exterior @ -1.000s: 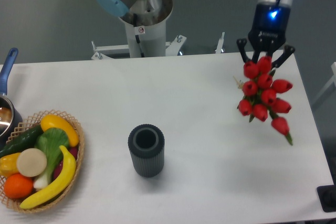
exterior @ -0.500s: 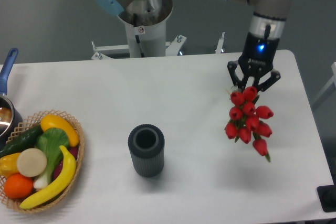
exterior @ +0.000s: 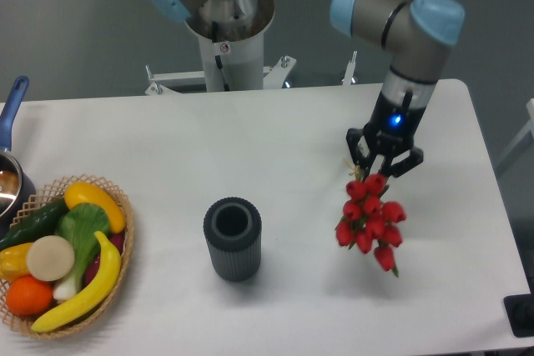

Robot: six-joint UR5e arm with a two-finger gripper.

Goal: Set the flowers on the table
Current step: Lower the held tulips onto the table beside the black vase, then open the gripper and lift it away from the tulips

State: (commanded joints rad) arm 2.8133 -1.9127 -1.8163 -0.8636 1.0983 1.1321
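The flowers are a bunch of red tulips hanging heads down from my gripper, right of centre over the table. The gripper is shut on the stem end; the stems are mostly hidden behind the fingers and blooms. The bunch casts a shadow on the white top below it; whether the lowest bloom touches the surface cannot be told.
A dark grey ribbed vase stands upright left of the flowers, empty. A wicker basket of fruit and vegetables sits at the front left. A pot with a blue handle is at the left edge. The arm's base is behind.
My gripper has moved left, toward the front and lower with the flowers in it, from near the table's right rear toward its middle right. The vase and basket have not moved.
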